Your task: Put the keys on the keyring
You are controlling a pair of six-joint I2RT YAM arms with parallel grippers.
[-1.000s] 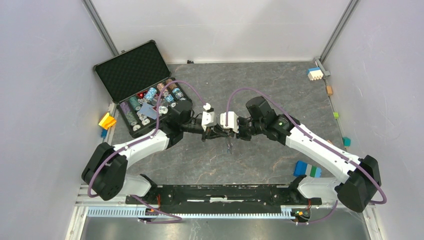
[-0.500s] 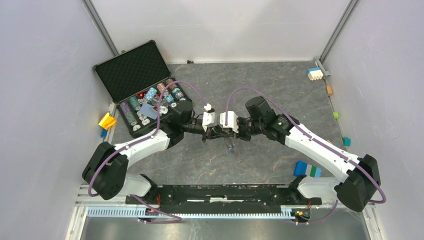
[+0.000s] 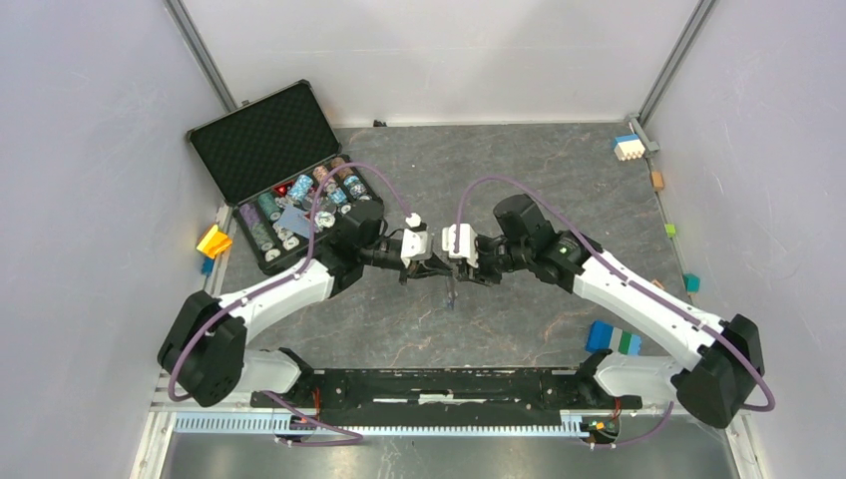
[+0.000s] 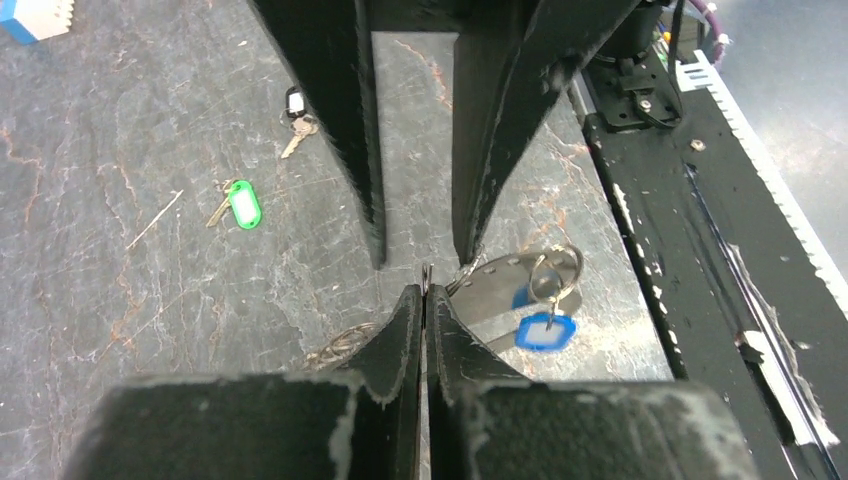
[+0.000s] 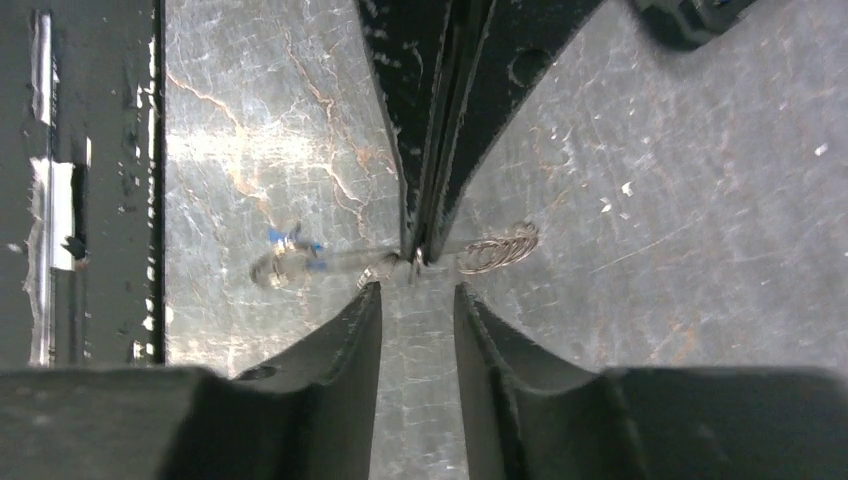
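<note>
My left gripper [image 3: 440, 269] [image 4: 425, 292] is shut on the thin wire of the keyring [image 4: 343, 344], held a little above the table. The keyring also shows in the top view [image 3: 451, 292], hanging between the two grippers. The blue-tagged key [image 4: 545, 331] hangs from it and looks blurred in the right wrist view [image 5: 292, 243]. My right gripper [image 3: 462, 271] [image 5: 417, 290] is open, its fingers either side of the left gripper's tips. The green-tagged key [image 4: 243, 203] and the black-tagged key [image 4: 295, 100] lie on the table beyond.
An open black case [image 3: 261, 140] of poker chips stands at the back left. Toy blocks lie at the edges: yellow [image 3: 213, 240], blue and green [image 3: 612, 337], white and blue [image 3: 628, 147]. A black rail [image 3: 439, 384] runs along the near edge.
Both grippers have barely moved, with the keyring still hanging between them. The left gripper stays shut on it.
</note>
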